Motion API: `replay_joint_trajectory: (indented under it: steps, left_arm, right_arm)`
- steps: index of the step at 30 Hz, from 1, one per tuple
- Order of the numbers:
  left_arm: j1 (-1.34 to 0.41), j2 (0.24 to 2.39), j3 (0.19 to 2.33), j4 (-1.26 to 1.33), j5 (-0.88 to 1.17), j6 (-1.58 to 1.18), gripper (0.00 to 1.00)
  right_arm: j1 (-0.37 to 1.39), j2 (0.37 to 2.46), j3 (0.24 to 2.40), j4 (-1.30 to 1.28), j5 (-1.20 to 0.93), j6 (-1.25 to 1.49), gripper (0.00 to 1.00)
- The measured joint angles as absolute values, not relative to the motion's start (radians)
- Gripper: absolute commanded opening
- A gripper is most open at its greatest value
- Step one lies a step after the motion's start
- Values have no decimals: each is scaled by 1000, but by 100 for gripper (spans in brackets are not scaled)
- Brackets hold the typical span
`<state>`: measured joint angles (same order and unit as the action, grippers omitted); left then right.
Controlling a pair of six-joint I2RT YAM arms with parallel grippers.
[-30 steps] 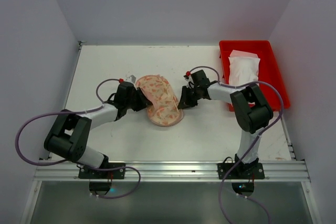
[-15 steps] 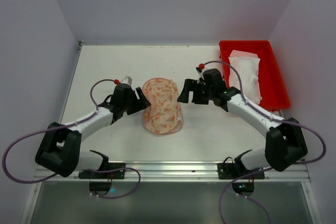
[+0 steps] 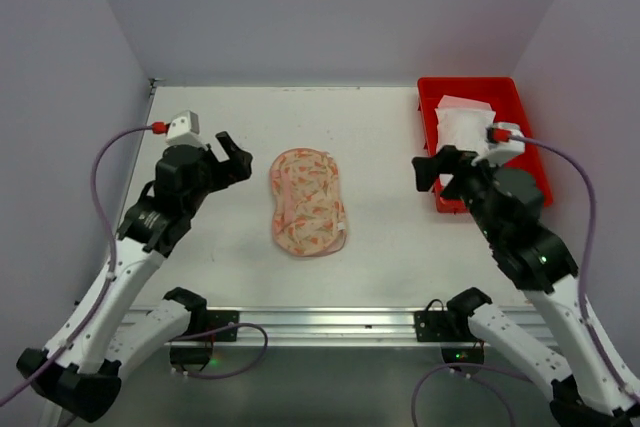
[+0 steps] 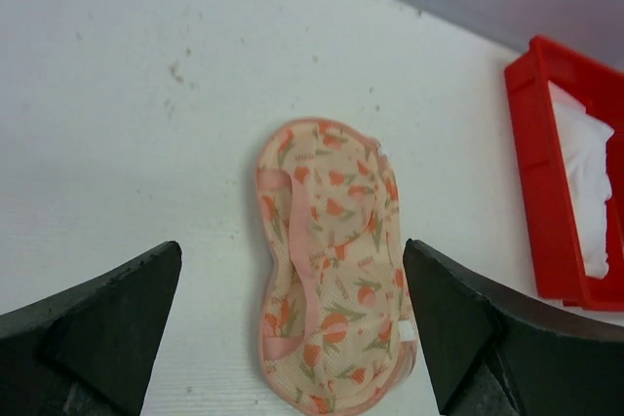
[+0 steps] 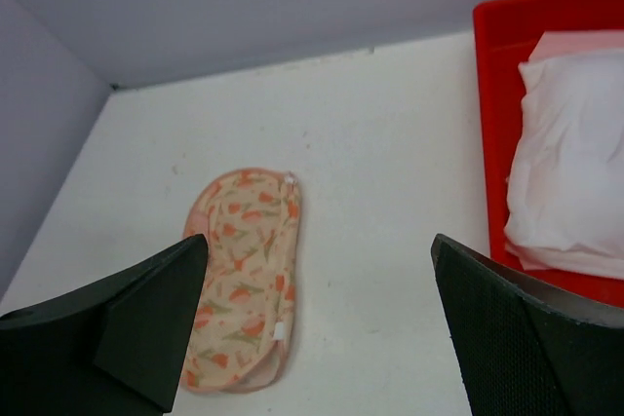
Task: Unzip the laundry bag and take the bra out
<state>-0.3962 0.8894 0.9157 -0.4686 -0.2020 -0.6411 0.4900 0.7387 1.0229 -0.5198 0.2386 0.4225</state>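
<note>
The laundry bag (image 3: 308, 202) lies flat in the middle of the white table, peanut-shaped, cream-peach with an orange floral print; nothing touches it. It also shows in the left wrist view as the laundry bag (image 4: 331, 270) and in the right wrist view as the laundry bag (image 5: 244, 275). A white cloth rests in the red tray (image 3: 530, 162) at the back right. My left gripper (image 3: 232, 157) hangs open and empty, raised to the left of the bag. My right gripper (image 3: 440, 175) hangs open and empty, raised to the bag's right, near the tray.
The red tray (image 5: 492, 124) stands against the table's right edge, with the white cloth filling part of it. Grey walls close in the table at the back and on both sides. Bare white table surrounds the bag.
Both grippers were shut at the bag's sides; they have opened, let go and drawn back and upward, left arm leftward, right arm rightward. The bag has settled flat.
</note>
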Motion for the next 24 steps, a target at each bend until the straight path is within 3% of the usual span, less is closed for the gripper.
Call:
replay_joint_trajectory:
  steps: [9,24]
  left_arm:
    - [-396,550,1020,-625,-429,-512,100]
    - [-396,321,1023,-748,-624,-467,100]
  right_arm:
    - [490,270,987,-523,382,290,99]
    - [490,41,897,-583,416,204,99]
